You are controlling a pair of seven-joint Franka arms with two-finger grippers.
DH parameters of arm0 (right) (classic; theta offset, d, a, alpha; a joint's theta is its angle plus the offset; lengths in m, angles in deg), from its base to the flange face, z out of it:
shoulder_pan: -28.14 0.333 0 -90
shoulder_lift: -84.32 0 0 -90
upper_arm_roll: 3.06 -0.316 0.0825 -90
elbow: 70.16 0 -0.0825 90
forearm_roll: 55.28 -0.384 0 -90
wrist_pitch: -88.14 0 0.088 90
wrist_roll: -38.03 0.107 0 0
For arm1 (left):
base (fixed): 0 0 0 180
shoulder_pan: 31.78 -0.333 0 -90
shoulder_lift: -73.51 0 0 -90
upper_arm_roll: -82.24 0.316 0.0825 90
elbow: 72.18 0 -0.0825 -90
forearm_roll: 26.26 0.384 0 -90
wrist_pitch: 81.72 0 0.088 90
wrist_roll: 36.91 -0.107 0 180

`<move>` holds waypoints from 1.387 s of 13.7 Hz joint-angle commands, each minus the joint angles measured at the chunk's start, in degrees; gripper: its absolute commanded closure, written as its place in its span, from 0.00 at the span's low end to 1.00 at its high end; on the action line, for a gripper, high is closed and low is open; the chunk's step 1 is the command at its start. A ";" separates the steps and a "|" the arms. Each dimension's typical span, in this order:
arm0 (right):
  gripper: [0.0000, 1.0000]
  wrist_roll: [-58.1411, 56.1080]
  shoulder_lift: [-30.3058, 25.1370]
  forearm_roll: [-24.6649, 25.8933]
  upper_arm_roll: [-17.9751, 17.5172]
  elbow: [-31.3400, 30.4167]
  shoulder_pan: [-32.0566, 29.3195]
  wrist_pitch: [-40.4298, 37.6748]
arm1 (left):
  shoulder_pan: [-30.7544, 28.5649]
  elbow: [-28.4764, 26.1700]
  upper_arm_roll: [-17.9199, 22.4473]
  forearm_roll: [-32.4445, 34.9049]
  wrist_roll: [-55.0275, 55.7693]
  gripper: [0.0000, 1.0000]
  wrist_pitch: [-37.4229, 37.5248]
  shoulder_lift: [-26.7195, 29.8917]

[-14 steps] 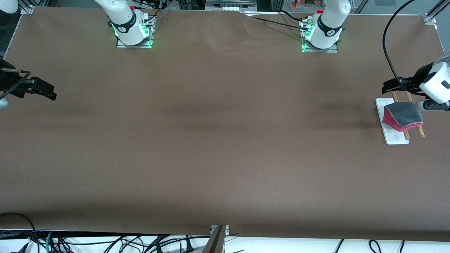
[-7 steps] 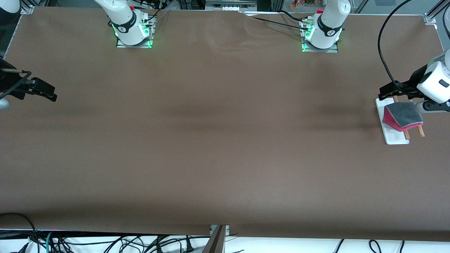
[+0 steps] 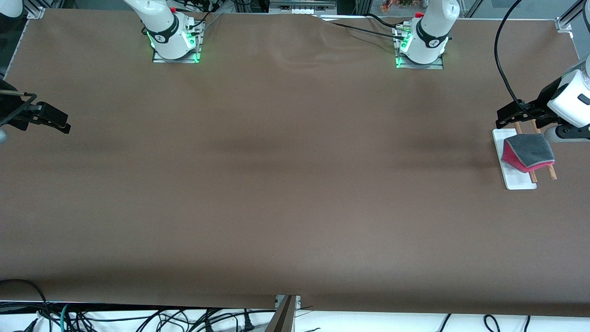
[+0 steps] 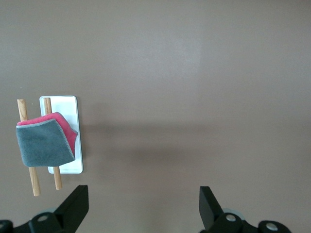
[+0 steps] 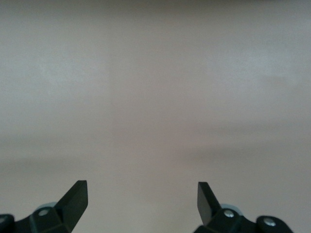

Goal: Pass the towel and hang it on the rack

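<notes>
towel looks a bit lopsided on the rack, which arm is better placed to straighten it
Left. The left gripper hangs open right by the rack where the towel is draped, while the right gripper waits open at the right arm's end.

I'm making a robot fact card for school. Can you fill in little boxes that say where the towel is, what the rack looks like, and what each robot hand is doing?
towel: towel draped over both rods, grey face up, pink-red underneath
rack: rack with white base and two wooden rods, at the left arm's end of the table
left gripper: left gripper open, empty, over the rack's end, apart from the towel
right gripper: right gripper open, empty, waiting over the right arm's end of the table
task: towel hung
</notes>
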 commanded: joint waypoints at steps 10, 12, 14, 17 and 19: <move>0.00 -0.66 0.37 0.96 -0.40 1.24 0.10 -0.27 | 0.26 3.04 0.51 -4.49 0.40 0.00 1.23 -1.44; 0.00 -0.66 0.37 1.14 -0.48 1.24 0.10 -0.27 | 0.18 3.39 0.51 -4.76 0.58 0.00 1.31 -1.62; 0.00 -0.75 0.37 1.14 -0.48 1.24 0.10 -0.18 | 0.09 3.39 0.51 -4.76 0.50 0.00 1.31 -1.71; 0.00 -0.75 0.37 1.14 -0.48 1.24 0.10 -0.18 | 0.09 3.39 0.60 -4.76 0.58 0.00 1.40 -1.71; 0.00 -0.75 0.37 1.14 -0.40 1.24 0.10 -0.18 | 0.09 3.39 0.60 -4.76 0.58 0.00 1.40 -1.71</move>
